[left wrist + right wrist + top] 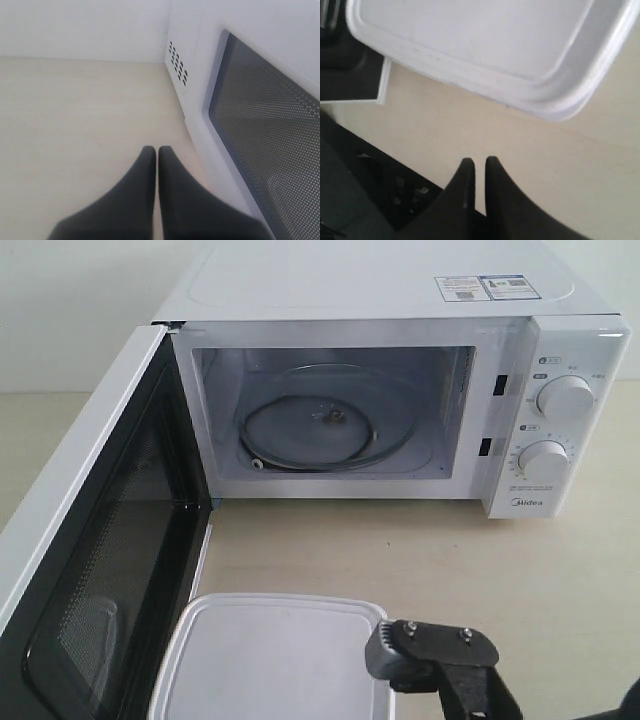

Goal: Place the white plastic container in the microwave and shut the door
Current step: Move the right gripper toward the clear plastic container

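Observation:
The white plastic container (270, 660) lies lid up on the table in front of the microwave (400, 300); it also shows in the upper part of the right wrist view (485, 40). The door (100, 570) stands swung wide open to the left, and its dark window (270, 135) shows in the left wrist view. Inside, the glass turntable (320, 425) is bare. My right gripper (400, 665) sits just right of the container, apart from it; its tips (479, 161) are shut on nothing. My left gripper (156, 150) is shut and empty, beside the door's outer face.
Two round knobs (565, 398) are on the microwave's right panel. The beige table (450, 560) spreads between the microwave and the container. In the right wrist view the table's edge (395, 165) runs close behind the gripper, with dark space beyond.

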You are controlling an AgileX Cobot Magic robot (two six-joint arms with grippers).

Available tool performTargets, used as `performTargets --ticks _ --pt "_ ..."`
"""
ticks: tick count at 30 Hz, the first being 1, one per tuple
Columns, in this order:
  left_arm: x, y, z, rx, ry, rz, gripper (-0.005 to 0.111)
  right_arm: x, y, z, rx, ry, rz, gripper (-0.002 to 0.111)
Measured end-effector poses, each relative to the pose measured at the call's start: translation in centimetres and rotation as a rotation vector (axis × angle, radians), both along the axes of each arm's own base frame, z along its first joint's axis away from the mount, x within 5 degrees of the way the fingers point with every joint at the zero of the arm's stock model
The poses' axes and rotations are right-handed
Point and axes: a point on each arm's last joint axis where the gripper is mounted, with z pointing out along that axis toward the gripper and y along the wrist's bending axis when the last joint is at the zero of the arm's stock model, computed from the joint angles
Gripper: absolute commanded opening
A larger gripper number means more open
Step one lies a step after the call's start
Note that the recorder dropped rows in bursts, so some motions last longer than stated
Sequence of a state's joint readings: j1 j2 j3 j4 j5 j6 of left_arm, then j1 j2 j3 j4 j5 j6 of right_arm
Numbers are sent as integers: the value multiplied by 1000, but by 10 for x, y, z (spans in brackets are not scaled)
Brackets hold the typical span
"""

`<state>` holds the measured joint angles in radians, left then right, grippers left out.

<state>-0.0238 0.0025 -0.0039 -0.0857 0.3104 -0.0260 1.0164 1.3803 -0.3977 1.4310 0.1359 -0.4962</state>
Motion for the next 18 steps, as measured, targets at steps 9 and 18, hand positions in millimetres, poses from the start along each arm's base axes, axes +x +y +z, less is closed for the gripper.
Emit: performTargets --ticks 9,18 --pt "0 0 0 0 0 0 4 8 2 -21 -95 15 -66 8" --pt "0 0 0 0 0 0 4 25 29 5 1 -55 -55 8"
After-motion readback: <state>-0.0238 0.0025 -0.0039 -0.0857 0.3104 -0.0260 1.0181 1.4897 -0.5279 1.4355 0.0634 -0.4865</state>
